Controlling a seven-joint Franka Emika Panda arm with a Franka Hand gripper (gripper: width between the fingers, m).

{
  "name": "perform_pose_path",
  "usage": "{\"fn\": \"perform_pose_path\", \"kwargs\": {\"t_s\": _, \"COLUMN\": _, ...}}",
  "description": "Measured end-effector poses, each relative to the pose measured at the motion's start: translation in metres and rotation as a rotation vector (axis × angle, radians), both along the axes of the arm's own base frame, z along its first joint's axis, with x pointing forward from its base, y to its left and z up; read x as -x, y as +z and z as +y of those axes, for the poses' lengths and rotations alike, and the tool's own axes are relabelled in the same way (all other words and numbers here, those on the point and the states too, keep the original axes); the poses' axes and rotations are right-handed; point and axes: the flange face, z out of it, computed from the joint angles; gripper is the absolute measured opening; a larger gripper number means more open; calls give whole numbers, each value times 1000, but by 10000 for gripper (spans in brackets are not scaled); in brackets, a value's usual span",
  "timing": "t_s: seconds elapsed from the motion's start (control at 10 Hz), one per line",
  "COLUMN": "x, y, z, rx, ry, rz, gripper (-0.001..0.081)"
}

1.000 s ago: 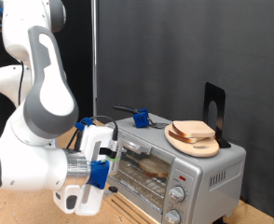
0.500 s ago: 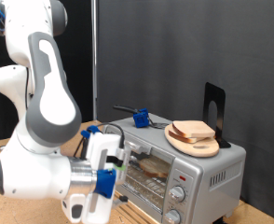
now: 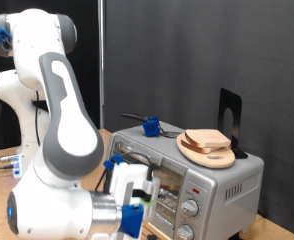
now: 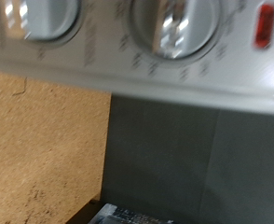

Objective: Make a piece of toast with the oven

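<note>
Exterior view: jaws low before oven, toast atop.

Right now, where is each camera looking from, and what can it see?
Exterior view: off the arm, facing the boxy silver toaster oven; the white arm and blue-tipped pincer show before its glass door, with pale bread on a round wooden plate on top.
Wrist view: on the hand, close to the oven's front, two knobs, red light; no pincer shows.
Shared: the oven.
</note>
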Motion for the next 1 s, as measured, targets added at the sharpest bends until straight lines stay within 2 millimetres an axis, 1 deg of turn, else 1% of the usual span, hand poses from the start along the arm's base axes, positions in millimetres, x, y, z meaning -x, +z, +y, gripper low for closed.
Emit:
{"fn": "perform_pose_path", "kwargs": {"t_s": 0.3, "x": -28, "y": -24, "z": -3, "rx": -18, "ry": -22, "rz": 63, "gripper": 800}}
{"fn": "perform_pose_path", "kwargs": {"t_s": 0.5, "x": -40, "y": -38, "z": 1, "rx": -31, "ry": -28, "rz": 107, "gripper": 800}}
{"fn": "perform_pose_path", "kwargs": {"t_s": 0.7, "x": -43, "y": -48, "z": 13, "rx": -49, "ry": 8, "rz": 133, "gripper": 800}}
{"fn": "perform_pose_path", "kwargs": {"t_s": 1.0, "x": -38, "y": -53, "z": 33, "rx": -66, "ry": 72, "rz": 151, "gripper": 800}}
